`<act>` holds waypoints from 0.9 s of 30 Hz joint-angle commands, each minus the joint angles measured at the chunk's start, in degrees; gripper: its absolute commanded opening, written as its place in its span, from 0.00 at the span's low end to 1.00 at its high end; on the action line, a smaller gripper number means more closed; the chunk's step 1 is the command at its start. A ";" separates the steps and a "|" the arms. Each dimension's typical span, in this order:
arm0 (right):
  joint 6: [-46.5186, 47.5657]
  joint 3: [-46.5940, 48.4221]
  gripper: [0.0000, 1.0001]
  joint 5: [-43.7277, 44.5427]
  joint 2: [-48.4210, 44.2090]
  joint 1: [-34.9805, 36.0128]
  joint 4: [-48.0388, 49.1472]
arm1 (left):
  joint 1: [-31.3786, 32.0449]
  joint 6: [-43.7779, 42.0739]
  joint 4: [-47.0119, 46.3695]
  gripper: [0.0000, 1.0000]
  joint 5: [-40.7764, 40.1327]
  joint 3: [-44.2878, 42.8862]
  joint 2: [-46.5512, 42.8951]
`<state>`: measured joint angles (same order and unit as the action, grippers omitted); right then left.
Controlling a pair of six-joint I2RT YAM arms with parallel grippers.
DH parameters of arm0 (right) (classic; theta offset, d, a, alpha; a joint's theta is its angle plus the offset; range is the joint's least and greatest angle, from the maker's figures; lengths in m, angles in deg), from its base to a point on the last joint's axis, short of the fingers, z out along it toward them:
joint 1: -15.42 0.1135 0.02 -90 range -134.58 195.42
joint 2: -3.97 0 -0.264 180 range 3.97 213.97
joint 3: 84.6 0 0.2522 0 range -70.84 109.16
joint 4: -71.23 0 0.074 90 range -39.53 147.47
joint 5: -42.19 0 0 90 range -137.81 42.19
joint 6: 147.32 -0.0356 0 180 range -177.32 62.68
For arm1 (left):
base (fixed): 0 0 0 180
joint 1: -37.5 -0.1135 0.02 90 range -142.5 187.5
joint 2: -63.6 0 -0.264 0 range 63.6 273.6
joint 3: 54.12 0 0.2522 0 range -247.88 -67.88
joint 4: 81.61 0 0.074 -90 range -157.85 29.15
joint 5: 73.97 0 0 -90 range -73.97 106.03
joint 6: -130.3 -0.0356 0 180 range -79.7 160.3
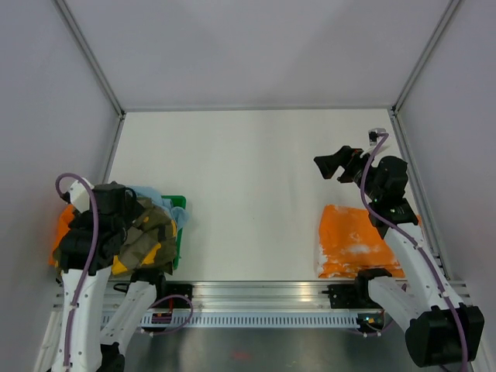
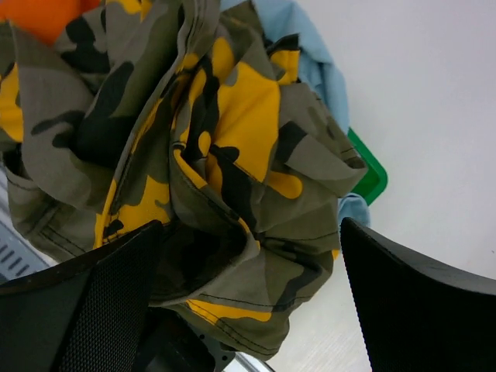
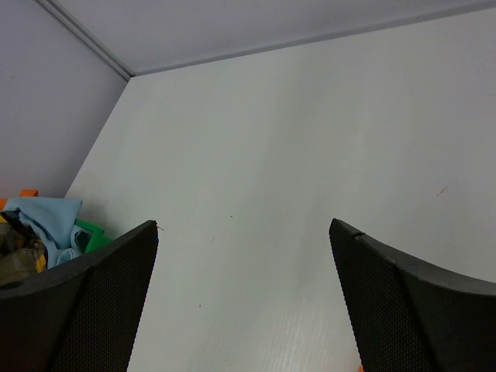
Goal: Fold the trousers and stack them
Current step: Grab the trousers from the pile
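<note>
Two pincers are in view, both with jaws spread wide and nothing gripped. The left pincer (image 2: 252, 225) hangs right over the trousers (image 2: 232, 155), which lie crumpled in a heap below and ahead of its fingers (image 2: 101, 302); a bunched fold of camouflage cloth rises into the gap between them, though whether either finger touches it cannot be told. Beyond that pincer, past the trousers, a light-blue garment (image 2: 318, 62) shows at the far side of the heap. To the pincer's right a corner of a green bin (image 2: 368, 167) juts out from under the cloth. Off to its far left lies a patch of an orange garment (image 2: 46, 15). The whole heap sits at the near left corner of the desk (image 1: 248, 155).

The right pincer (image 1: 332, 165) is raised above bare desk, well apart from the trousers, with only the white surface between its fingers (image 3: 93, 302). Nearer the arm's base than this pincer, a folded orange cloth (image 1: 353, 240) lies flat on the desk, away from the jaws.
</note>
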<state>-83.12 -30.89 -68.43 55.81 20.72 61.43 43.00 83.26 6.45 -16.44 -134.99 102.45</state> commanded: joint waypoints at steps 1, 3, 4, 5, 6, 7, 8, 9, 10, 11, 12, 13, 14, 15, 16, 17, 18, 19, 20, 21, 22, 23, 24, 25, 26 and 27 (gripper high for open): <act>-2.06 -0.39 0.98 -1.79 1.68 -0.03 3.77 | -0.05 13.36 6.64 1.00 -3.48 4.52 1.57; -2.15 -0.04 0.98 -3.01 2.48 -0.03 3.77 | -0.13 17.22 5.86 1.00 -4.79 7.95 1.84; -2.15 0.13 0.98 -3.54 3.09 -0.03 3.77 | -0.05 18.29 3.42 1.00 -6.54 10.31 1.58; -2.15 0.31 0.98 -3.98 3.27 -0.03 3.94 | -0.05 19.61 1.57 1.00 -7.42 11.47 1.14; -2.23 0.48 0.98 -5.21 3.45 -0.03 4.64 | -0.05 19.01 -1.24 1.00 -7.61 12.52 0.79; -2.23 0.49 0.98 -5.48 3.71 -0.03 4.73 | -0.05 18.31 -6.92 0.99 -7.17 13.92 0.70; -2.23 0.83 0.98 -5.66 3.80 -0.03 4.73 | -0.13 18.39 -8.72 0.99 -7.08 14.63 1.31; -2.32 0.92 0.98 -5.66 3.89 -0.03 4.73 | -0.14 19.43 -10.04 0.99 -7.26 15.34 2.19; -2.41 1.01 0.98 -5.66 3.89 0.06 4.91 | -0.14 19.79 -11.19 0.93 -7.35 16.04 3.24; -2.50 1.10 0.98 -5.66 3.89 -0.03 5.00 | -0.14 20.14 -12.76 0.83 -7.35 17.00 5.77; -2.50 1.28 0.98 -5.66 3.89 -0.03 5.00 | -0.14 20.93 -13.04 0.71 -7.26 17.10 7.10; -2.41 1.36 0.98 -5.57 3.98 -0.03 5.00 | -0.14 21.02 -13.30 0.41 -7.35 16.75 8.25; -2.41 1.63 0.98 -5.48 4.06 -0.03 5.00 | -0.14 20.42 -14.96 0.26 -7.52 16.32 9.91; -2.67 1.89 0.98 -5.39 4.33 -0.03 4.91 | -0.14 17.54 -15.76 0.14 -7.70 15.44 10.28; -2.76 2.07 0.98 -5.39 4.50 -0.03 4.74 | -0.14 16.03 -16.12 0.02 -8.39 11.95 10.72; -2.76 2.85 0.98 -5.39 4.77 -0.03 4.39 | -0.14 13.40 -16.73 0.02 -8.57 9.39 10.98; -2.85 3.29 0.98 -5.13 5.29 -0.03 3.77 | -0.14 5.03 -20.13 0.02 -8.49 6.41 11.16; -2.94 3.82 0.98 -4.87 5.56 -0.03 3.51 | -0.14 0.33 -22.51 0.02 -7.79 -0.06 11.33; -3.03 4.09 0.98 -4.52 5.91 -0.03 3.33 | -0.14 -9.72 -25.58 0.02 -6.39 -3.26 11.60; -3.11 4.35 0.98 -3.30 6.69 -0.03 2.89 | -0.14 -14.44 -32.75 0.02 -4.29 -6.59 12.82; -3.55 5.05 0.98 -2.24 7.14 -0.03 2.54 | -0.05 -17.35 -35.08 0.02 1.21 -13.50 14.31; -4.16 5.40 0.98 -0.66 7.66 -0.03 2.19 | -0.05 -20.69 -36.67 0.02 4.49 -17.05 16.41; -4.60 5.93 0.98 2.66 8.80 -0.03 1.14 | 0.04 -21.33 -37.90 0.02 7.48 -21.09 21.91; -5.65 7.33 0.98 4.43 9.33 -0.03 0.52 | 1.08 -21.51 -38.87 0.02 12.73 -27.31 24.84; -6.27 8.47 0.98 6.36 9.95 -0.03 -0.70 | 2.40 -21.95 -40.80 0.02 14.96 -29.28 27.57; -6.71 9.88 0.98 10.65 11.17 -0.03 -3.67 | 4.41 -22.48 -42.64 0.02 16.11 -31.13 30.29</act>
<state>-87.40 -25.89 -66.88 65.14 20.72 61.17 44.09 71.21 -18.90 -11.35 -158.68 125.82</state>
